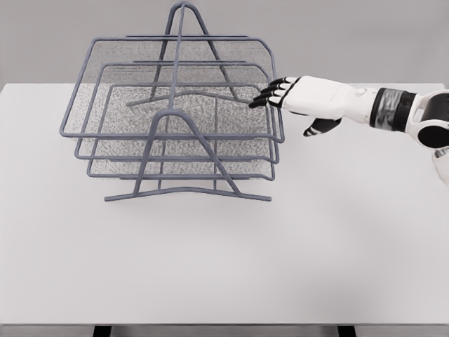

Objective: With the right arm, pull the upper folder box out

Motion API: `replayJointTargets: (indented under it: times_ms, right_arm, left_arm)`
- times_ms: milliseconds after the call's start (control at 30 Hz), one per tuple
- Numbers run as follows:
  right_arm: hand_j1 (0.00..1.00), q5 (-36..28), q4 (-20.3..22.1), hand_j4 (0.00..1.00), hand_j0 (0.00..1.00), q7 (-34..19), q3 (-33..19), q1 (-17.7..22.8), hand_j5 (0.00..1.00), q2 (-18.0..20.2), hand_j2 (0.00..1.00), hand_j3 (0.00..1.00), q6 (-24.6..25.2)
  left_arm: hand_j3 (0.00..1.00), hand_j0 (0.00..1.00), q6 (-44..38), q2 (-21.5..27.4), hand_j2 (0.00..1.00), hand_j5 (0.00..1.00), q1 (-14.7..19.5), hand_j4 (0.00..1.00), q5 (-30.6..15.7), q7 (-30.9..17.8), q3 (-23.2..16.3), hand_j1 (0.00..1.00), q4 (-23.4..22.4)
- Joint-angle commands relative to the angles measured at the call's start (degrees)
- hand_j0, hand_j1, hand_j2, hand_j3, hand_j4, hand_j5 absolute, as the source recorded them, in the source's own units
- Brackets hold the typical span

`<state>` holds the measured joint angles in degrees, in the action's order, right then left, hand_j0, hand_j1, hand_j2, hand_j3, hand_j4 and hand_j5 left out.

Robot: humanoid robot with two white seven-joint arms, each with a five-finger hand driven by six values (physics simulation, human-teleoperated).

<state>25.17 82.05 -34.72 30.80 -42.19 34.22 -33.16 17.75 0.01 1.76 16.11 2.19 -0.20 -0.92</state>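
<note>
A grey-blue wire mesh rack of three stacked trays point(175, 161) stands on the white table, left of centre. The upper tray point(112, 53) sits at the top, its right rim near 395,120. My right hand point(270, 95) reaches in from the right edge. Its dark fingertips point(258, 100) lie at the upper tray's right front rim, slightly curled, touching or nearly touching the wire. The thumb point(319, 128) hangs below, apart from the rack. Whether the fingers hook the rim is unclear. The left arm does not show.
The rack's A-shaped side frames point(184, 151) rise at front and back. The white table point(337, 239) extends wide to the right and front of the rack; its front edge runs along the bottom of the view.
</note>
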Motion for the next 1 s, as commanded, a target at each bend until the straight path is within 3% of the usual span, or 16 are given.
replayJointTargets:
  times_ms: [0,400,967]
  right_arm:
    - [1.00,3.0,-0.3,1.00,1.00,-0.3,1.5,0.1,1.00,-0.4,1.00,1.00,-1.8]
    - [1.00,2.7,-0.1,1.00,1.00,-0.3,1.1,0.6,1.00,4.1,1.00,1.00,-1.8]
    - [1.00,1.4,0.4,1.00,1.00,-0.3,0.7,1.1,1.00,13.5,1.00,1.00,-1.8]
  left_arm:
    - [1.00,1.00,0.0,0.0,1.00,1.00,0.0,1.00,0.0,0.0,-0.1,1.00,0.0]
    - [1.00,1.00,0.0,0.0,1.00,1.00,0.0,1.00,0.0,0.0,-0.1,1.00,0.0]
    - [1.00,1.00,0.0,0.0,1.00,1.00,0.0,1.00,0.0,0.0,-0.1,1.00,0.0]
